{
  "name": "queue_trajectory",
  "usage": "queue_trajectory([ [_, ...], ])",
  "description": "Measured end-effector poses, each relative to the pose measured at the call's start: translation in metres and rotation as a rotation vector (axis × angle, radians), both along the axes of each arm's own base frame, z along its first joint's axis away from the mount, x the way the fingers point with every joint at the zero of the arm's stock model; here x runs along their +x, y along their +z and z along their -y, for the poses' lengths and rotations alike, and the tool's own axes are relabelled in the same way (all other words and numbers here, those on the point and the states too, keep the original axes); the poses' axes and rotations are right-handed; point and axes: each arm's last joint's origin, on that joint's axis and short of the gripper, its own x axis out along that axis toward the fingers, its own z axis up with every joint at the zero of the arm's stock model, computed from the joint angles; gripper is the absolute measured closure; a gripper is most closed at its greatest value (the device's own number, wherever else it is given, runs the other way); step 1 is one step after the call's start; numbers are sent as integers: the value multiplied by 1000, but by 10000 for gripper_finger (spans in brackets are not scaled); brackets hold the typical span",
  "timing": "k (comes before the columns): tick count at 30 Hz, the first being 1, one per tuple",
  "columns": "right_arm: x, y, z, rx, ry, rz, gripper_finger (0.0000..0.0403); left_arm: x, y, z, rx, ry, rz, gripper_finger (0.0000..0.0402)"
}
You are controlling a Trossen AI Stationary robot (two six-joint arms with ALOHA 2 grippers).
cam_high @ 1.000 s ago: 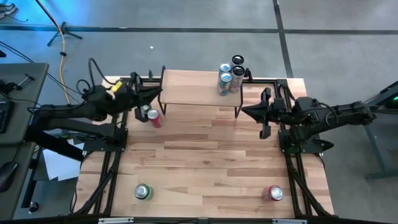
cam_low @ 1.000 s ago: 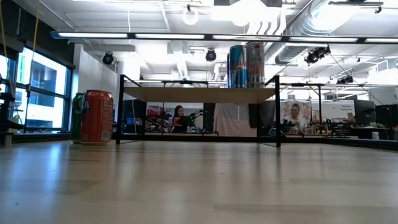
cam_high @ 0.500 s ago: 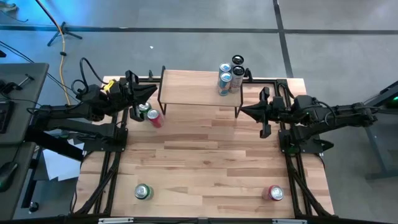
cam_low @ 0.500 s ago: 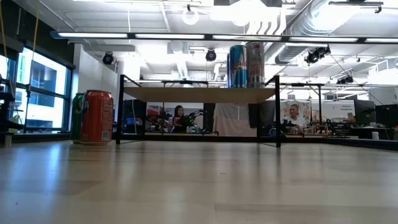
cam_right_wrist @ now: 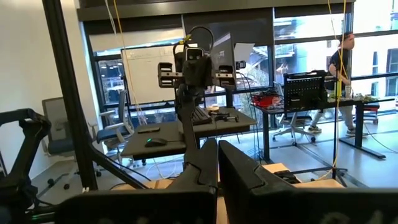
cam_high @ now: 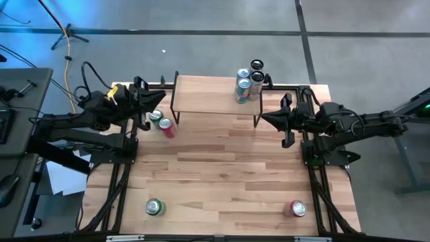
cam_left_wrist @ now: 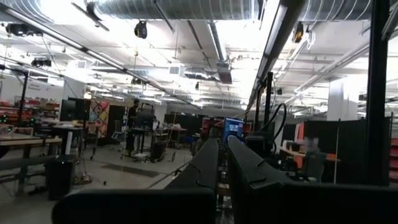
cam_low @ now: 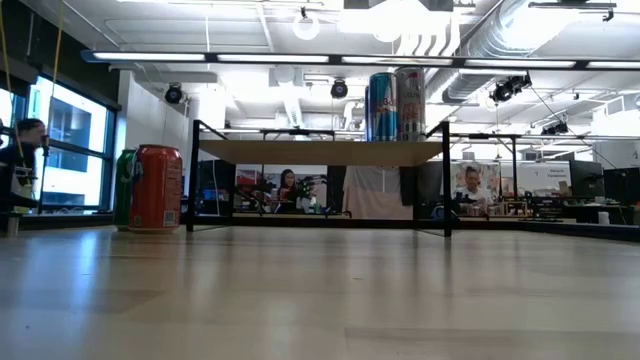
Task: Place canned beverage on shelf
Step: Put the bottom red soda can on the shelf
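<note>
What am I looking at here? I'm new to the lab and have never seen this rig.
It is a robot with two dark arms at a wooden table. One picture looks straight down, one looks level across the tabletop, and two come from cameras on the arms' wrists.

The left gripper and right gripper are both shut and hold nothing; each hangs near a back corner of the table.

At the back stands a small shelf on black legs, with four cans at its right end. Beside its left legs, on the table, stand a green can and a red can. Near the front edge are another green can and a pink can.

The wrist views show mostly the room beyond.
</note>
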Motion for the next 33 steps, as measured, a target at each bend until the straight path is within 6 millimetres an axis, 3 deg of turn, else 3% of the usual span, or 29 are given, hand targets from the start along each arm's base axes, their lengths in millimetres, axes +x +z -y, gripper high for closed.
queue_trajectory([
  [11, 0, -1, 0, 77, 15, -5, 402, -3, -2, 1, -60, -38, -17, 401],
  [33, 5, -8, 0, 70, 9, -69, 402, -4, -2, 0, -85, -44, -9, 401],
])
